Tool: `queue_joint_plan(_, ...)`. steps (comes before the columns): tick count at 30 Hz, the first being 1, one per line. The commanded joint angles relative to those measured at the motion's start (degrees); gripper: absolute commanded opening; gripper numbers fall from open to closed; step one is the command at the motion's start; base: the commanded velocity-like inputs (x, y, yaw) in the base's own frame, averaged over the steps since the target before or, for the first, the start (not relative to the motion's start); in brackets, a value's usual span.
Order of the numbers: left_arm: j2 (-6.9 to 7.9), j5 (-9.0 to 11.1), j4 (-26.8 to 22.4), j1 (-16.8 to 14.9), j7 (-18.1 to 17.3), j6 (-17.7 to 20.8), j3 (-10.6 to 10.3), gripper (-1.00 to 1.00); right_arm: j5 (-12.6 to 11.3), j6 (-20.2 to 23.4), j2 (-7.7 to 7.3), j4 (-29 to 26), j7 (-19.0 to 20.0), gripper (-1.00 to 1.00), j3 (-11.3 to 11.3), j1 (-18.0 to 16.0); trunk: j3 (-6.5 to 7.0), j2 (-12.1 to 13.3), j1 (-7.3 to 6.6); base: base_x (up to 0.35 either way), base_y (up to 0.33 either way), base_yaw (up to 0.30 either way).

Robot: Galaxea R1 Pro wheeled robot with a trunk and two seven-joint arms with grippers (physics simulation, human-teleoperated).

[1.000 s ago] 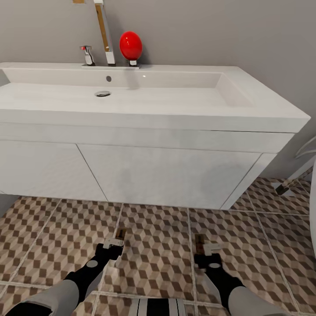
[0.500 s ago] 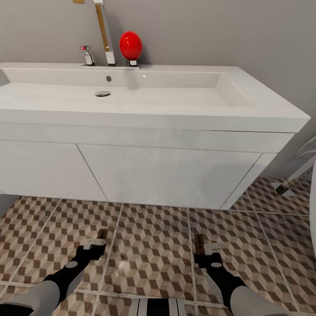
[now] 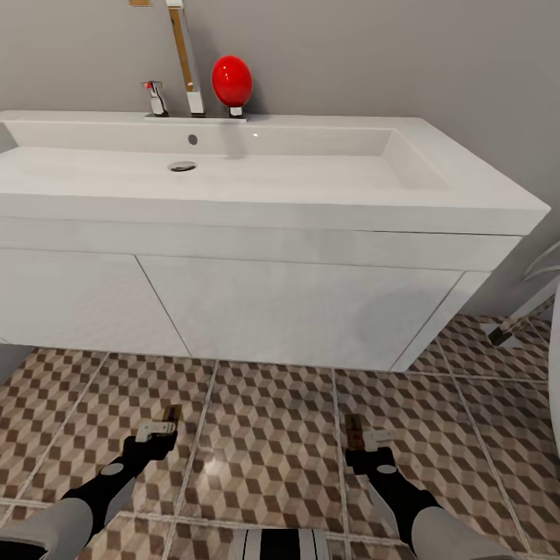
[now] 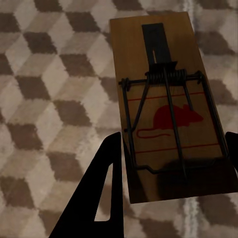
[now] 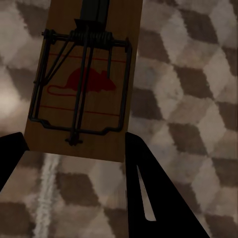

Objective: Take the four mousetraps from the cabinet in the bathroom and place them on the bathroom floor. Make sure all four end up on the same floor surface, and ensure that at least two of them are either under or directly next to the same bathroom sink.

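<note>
Low over the cube-patterned bathroom floor [image 3: 268,435], my left gripper [image 3: 158,429] is shut on a brown mousetrap [image 3: 171,413]. In the left wrist view that mousetrap [image 4: 166,114] shows its wire spring and red mouse print, its near end between my dark fingers [image 4: 106,183]. My right gripper [image 3: 365,442] is shut on a second mousetrap [image 3: 354,430], and the right wrist view has this mousetrap [image 5: 82,79] wedged between the fingers [image 5: 144,188]. Both grippers hover in front of the white bathroom sink [image 3: 233,167] on its wall-hung vanity [image 3: 295,311]. The cabinet is in view.
A tall chrome tap [image 3: 187,62] and a red egg-shaped object [image 3: 232,80] stand at the back of the basin. A white fixture with a dark foot [image 3: 502,333] stands at the right edge. Open tiles lie between the vanity and my grippers.
My left arm has swung left and slightly back, carrying its mousetrap along. The right arm and its mousetrap have stayed still.
</note>
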Motion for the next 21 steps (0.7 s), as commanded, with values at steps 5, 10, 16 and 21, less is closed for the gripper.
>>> queue_joint_plan(5, 0.04, 0.49, 0.05, -0.03, -0.02, -0.33, -0.51, -1.0, 0.06, -0.11, -0.08, -0.13, -0.74, -1.0, 0.31, -0.03, -0.04, -0.01, -0.01, 0.0, 0.0, 0.0)
queue_joint_plan(10, 0.07, 0.49, 0.05, -0.03, -0.03, -0.39, -0.53, -1.0, 0.03, -0.07, -0.03, -0.43, -0.91, -1.0, 0.23, -0.03, -0.04, -0.01, -0.01, 0.0, 0.0, 0.0)
queue_joint_plan(16, 0.1, 0.49, 0.05, -0.03, -0.03, -0.45, -0.53, -1.0, -0.06, 0.04, -0.01, -0.58, -1.25, -1.0, 0.2, -0.03, -0.04, -0.01, -0.01, 0.0, 0.0, 0.0)
queue_joint_plan(21, 0.33, 0.45, 0.05, -0.03, -0.03, -0.48, -0.61, -1.0, 0.01, 0.57, -0.07, -0.64, -1.33, -1.0, 0.36, -0.03, -0.04, -0.01, -0.01, 0.0, 0.0, 0.0)
